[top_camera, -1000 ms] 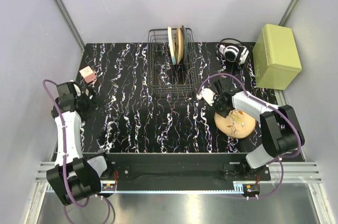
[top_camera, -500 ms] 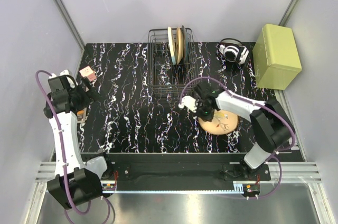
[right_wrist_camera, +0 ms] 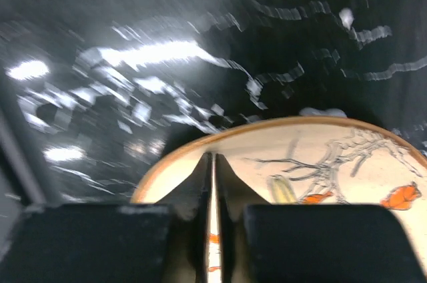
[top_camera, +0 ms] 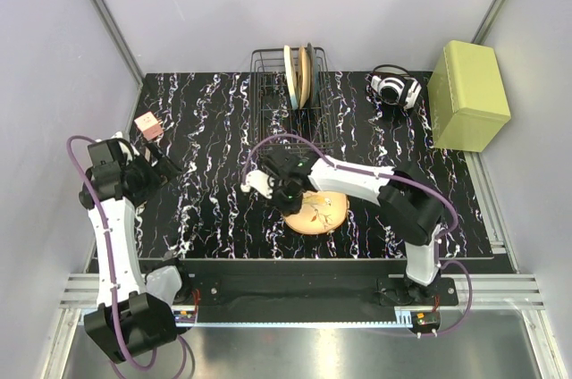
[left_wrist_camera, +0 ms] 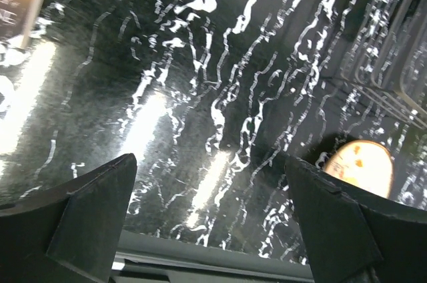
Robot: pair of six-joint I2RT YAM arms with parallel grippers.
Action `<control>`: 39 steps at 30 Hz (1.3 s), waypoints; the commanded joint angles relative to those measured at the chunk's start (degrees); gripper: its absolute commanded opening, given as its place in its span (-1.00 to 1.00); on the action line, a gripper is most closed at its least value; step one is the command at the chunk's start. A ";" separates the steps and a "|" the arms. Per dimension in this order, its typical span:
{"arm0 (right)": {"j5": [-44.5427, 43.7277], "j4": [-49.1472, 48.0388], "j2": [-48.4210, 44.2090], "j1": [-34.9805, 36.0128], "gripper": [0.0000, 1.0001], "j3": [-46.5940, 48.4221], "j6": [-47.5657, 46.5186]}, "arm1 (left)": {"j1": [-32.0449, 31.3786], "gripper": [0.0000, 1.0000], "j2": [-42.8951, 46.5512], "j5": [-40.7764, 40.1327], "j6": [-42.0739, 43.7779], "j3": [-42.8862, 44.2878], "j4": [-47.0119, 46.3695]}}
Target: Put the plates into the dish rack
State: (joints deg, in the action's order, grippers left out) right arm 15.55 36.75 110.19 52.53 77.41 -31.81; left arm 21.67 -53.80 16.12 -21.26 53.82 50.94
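right gripper (right_wrist_camera: 212, 160): your jaws are nearly together, just a thin slit left. Nothing visibly pinched between them.
plate (right_wrist_camera: 320, 163): orange one with the branch pattern, flat on the table (top_camera: 206, 129), right at your right fingertips. Its lower edge is hidden behind the fingers (right_wrist_camera: 100, 239) in the wrist view, so I can't tell whether they touch it.
from above: the gripper body covers the plate's left rim, so that contact is hard to judge there too.
left gripper (left_wrist_camera: 210, 163): jaws wide open and holding nothing, hovering over bare table at the far left.
left wrist view: the plate only peeks in at the right, partly cut off by a finger. It's fairly sharp, though.
rack (top_camera: 277, 133): at the back middle, well apart from the plate.
racked plates (top_camera: 299, 75): three upright on edge at the rack's far end. They're packed close, so colours are hard to separate.
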 commanded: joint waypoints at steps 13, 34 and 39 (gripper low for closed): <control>30.40 3.18 -18.78 -44.20 0.84 -0.30 56.89 | -10.14 0.76 -3.32 15.96 -11.52 -17.17 -13.03; 27.43 -9.85 -14.41 -51.04 0.65 -29.50 59.93 | -39.06 0.42 -35.83 22.03 -31.65 -20.25 -65.34; 27.78 -18.11 -10.01 -44.73 0.54 -29.68 63.45 | -41.79 0.27 -39.44 22.02 -33.41 -20.69 -66.85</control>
State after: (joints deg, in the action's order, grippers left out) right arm 44.01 26.81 97.41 2.87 47.53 28.18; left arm -18.33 -91.07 37.52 -52.60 31.92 -10.46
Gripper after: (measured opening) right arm 0.786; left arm 0.649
